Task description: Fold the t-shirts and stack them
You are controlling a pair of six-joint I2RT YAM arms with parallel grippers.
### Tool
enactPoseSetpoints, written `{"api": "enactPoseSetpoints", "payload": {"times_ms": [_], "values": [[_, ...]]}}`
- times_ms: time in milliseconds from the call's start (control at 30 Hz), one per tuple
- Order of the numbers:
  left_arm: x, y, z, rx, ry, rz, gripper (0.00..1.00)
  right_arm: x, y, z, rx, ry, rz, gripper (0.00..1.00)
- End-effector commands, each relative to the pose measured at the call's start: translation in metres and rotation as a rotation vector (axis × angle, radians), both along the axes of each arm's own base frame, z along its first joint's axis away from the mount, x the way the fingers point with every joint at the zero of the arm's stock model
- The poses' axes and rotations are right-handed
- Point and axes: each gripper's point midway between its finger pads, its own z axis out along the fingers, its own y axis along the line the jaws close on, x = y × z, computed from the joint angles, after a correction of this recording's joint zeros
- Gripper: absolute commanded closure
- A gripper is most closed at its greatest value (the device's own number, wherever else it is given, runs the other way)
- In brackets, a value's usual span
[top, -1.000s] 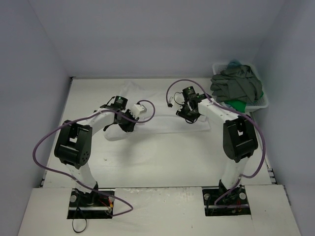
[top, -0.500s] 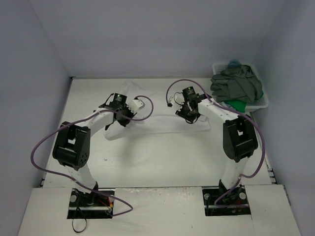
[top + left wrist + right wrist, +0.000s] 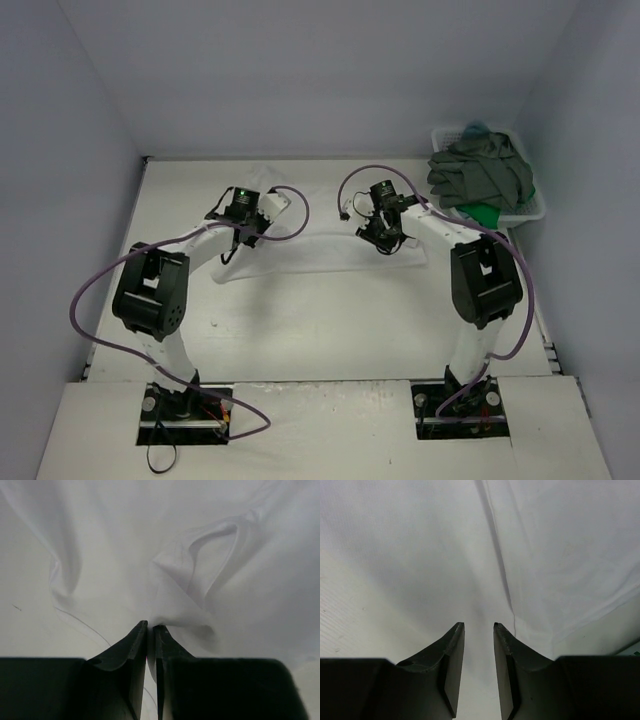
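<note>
Pinches white t-shirt (image 3: 320, 250) in clenched left claw (image 3: 150, 625); hovers right claw (image 3: 479, 625), released, above it — with fold unfinished; leaves grey t-shirt (image 3: 480, 172) heaped in basket (image 3: 445, 132).

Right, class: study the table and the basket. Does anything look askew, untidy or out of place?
Yes. The white t-shirt lies bunched into ridges where the left gripper pinches it, not flat. The dark grey t-shirt is heaped over the rim of the basket, spilling out, with a green t-shirt beneath it.
</note>
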Motion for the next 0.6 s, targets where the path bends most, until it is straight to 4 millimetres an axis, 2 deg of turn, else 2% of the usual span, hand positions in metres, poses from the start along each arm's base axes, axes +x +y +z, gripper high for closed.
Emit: {"api": "enactPoseSetpoints", "payload": {"times_ms": [0, 300, 567], "values": [[0.035, 0.011, 0.025, 0.027, -0.134, 0.099, 0.93, 0.002, 0.005, -0.003, 0.023, -0.005, -0.01, 0.73], [0.05, 0.036, -0.001, 0.121, -0.133, 0.213, 0.93, -0.003, 0.003, -0.01, 0.023, 0.011, -0.022, 0.73], [0.066, 0.046, 0.003, 0.141, -0.186, 0.271, 0.92, -0.003, 0.002, -0.019, 0.018, 0.014, -0.032, 0.73]]}}
